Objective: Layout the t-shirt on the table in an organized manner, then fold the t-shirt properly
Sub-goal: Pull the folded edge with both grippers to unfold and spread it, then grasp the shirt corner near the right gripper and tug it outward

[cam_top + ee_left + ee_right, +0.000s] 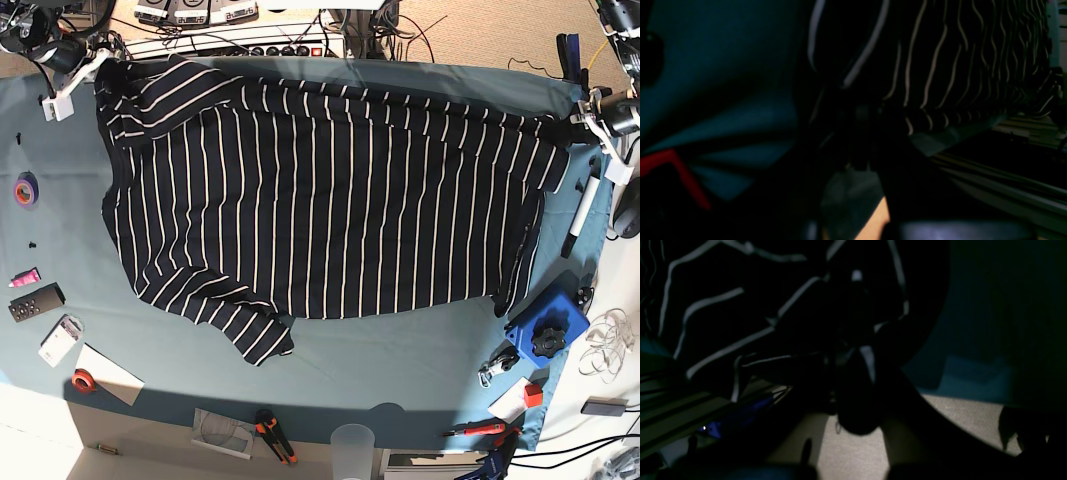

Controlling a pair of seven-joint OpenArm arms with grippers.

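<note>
Surface: wide table covered in plain teal-blue cloth (400, 370), seen from above in the base view. Beyond its far edge, a white power strip (240, 42) and loose cables on tan carpet.

Edge items, base-view left: purple tape roll (25, 189), black remote control (36, 302), red tape roll (84, 380). Near edge: orange-handled pliers (272, 435), clear plastic cup (352, 441). Base-view right: blue plastic box (545, 325), white marker pen with black cap (577, 220).

Garment: dark navy short-sleeved t-shirt with thin white stripes (330, 210), spread across the table's far half, stretched between two far corners, one sleeve lying toward the near edge.

Right gripper (100, 68): at the far corner on base-view left, clenched on the t-shirt (723, 323); the wrist view is dark, with striped cloth bunched at the jaws.

Left gripper (562, 128): at the far corner on base-view right, clenched on the t-shirt (957, 66); its wrist view shows taut striped cloth running away from the jaws.
</note>
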